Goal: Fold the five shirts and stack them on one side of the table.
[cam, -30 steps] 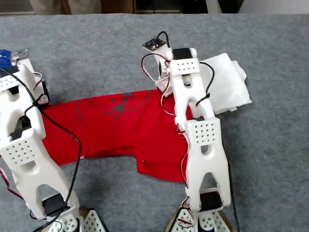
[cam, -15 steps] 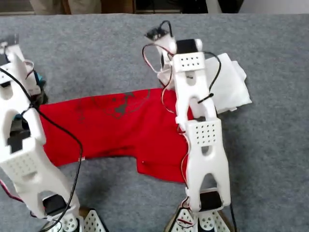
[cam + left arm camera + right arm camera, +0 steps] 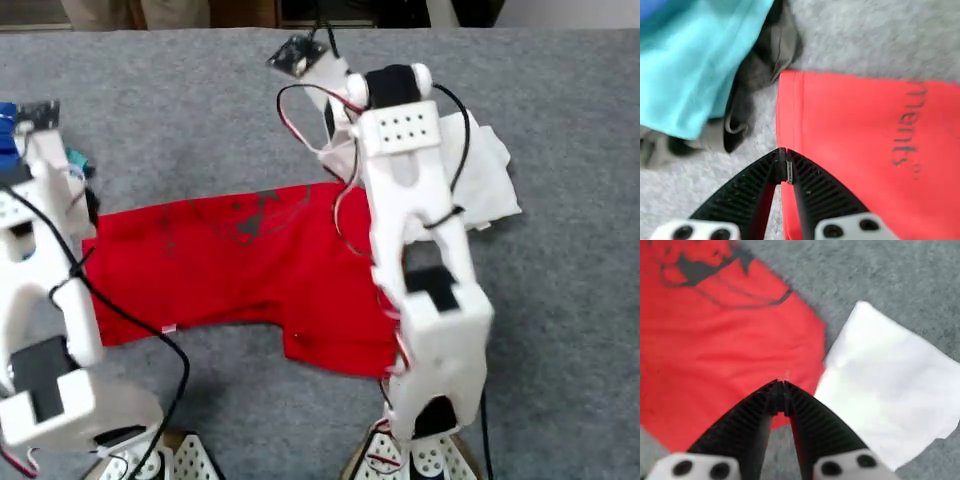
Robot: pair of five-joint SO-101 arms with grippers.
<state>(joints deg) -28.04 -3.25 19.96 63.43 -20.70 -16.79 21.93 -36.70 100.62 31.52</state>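
The red printed cotton shirt [image 3: 230, 270] is lying folded in half lengthwise across the middle of the grey felt bench [image 3: 560, 330], print facing up, one sleeve sticking out toward the near edge. It is looking flat to me, with one fold made in it already.

My left pincer [image 3: 783, 167] is sitting right at the shirt's left hem, and my right pincer [image 3: 780, 390] is hanging over its far right corner. Both are pressed tip to tip. I cannot tell whether either is pinching any cloth.

Just beside that right corner a folded white shirt [image 3: 485, 185] is resting at the far right, touching or slightly overlapping the red one. At the far left, hard against the red hem, a crumpled heap of teal cloth [image 3: 695, 65] and dark grey cloth [image 3: 767, 55] is waiting, with some blue showing at its edge.

I am judging the job as early: one shirt is looking finished and is starting the stack on the right, the red one is in hand and folded in half, and the heap on the left is untouched.
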